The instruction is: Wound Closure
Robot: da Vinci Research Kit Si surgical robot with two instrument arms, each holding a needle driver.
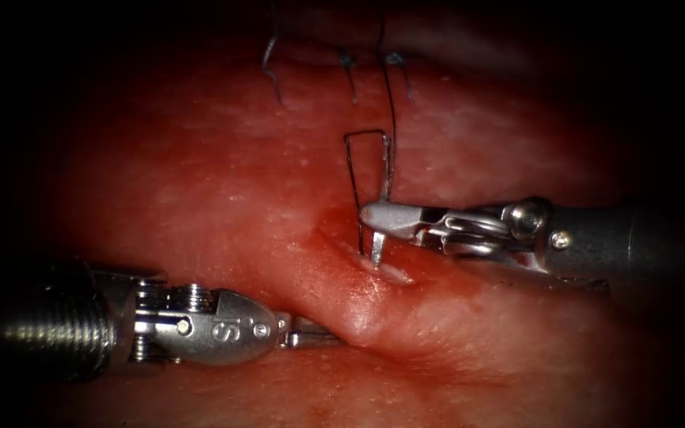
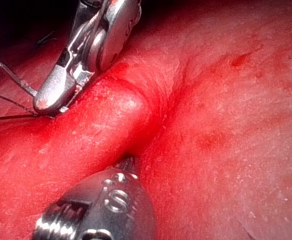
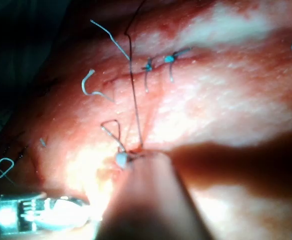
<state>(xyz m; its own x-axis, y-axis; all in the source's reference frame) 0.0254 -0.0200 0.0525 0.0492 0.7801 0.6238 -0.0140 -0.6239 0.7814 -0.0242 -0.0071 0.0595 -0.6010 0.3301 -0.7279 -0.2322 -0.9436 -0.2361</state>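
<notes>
Right tool (image 1: pixel 378 219): jaws closed on the needle (image 1: pixel 377 246), point down at the cut's near lip.
Left tool (image 1: pixel 311 339): jaws clamped on a tissue (image 1: pixel 374 317) fold, near-left.
Thread (image 1: pixel 362 170): loops far of needle.
Risk: needle could twist in the jaws; the pinched fold may tear.
</notes>
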